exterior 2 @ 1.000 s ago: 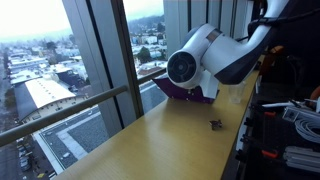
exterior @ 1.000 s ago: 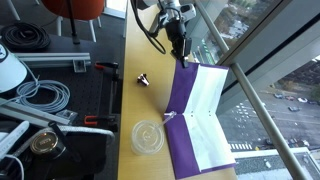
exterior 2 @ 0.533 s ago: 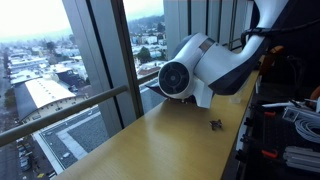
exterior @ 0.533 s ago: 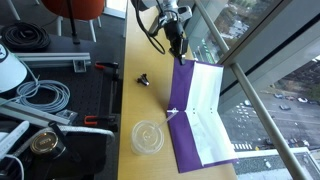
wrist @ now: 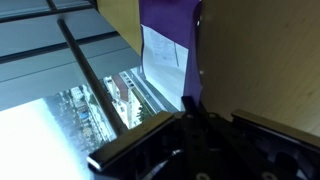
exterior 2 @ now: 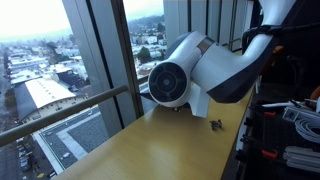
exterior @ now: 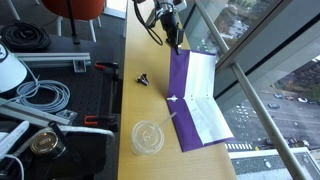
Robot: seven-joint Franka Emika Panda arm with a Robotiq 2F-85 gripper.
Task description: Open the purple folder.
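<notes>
An exterior view looks steeply down from high up along the wooden counter (exterior: 130,120), with the purple folder (exterior: 195,105) mid-frame, a bench of cables (exterior: 40,95) on one side and glass on the other. An exterior view sits above the counter, very near the arm (exterior 2: 190,75), and faces the windows. The wrist view hangs close over the folder's edge, looking out through the glass. Both exterior views share the counter, the arm and 1 small dark object (exterior 2: 215,124).
</notes>
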